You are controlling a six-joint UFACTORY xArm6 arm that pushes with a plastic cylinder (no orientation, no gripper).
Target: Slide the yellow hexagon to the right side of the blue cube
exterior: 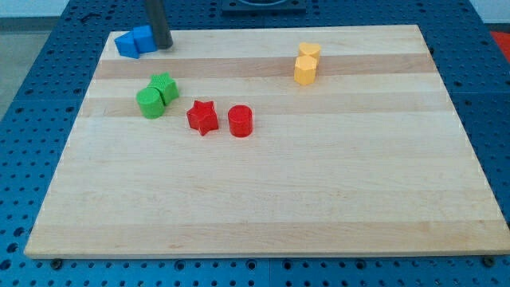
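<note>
Item one: your tabletop (263,199), a pale wooden board of glued planks with visible lengthwise grain, lying on a blue perforated base (36,48).

Item two: the blue blocks (134,41) at the far left corner of the board. You see two blue pieces touching; the left one looks wedge-like, the right one (143,37) looks like the blue cube, though its edges are partly hidden by the rod.

Item three: the rod (158,20), dark, smooth and cylindrical, standing close to upright and entering from the far edge of the view. My tip (163,46) rests just at the right side of the blue pieces, touching or nearly touching them; you cannot tell which. There is no gripper here, only this bare rod, holding nothing.

Item four: the yellow hexagon (305,70), matte and faceted, lies on the far right part of the board, well apart from the blue cube and from my tip. A second yellow block (310,51), possibly heart-shaped, touches it on the far side.

Item five: two green blocks, a rounded one (149,103) and a star-like one (165,86), touching, near the left.

Item six: a red star (202,116) and a red cylinder (240,121), side by side, just apart, near the middle.
</note>
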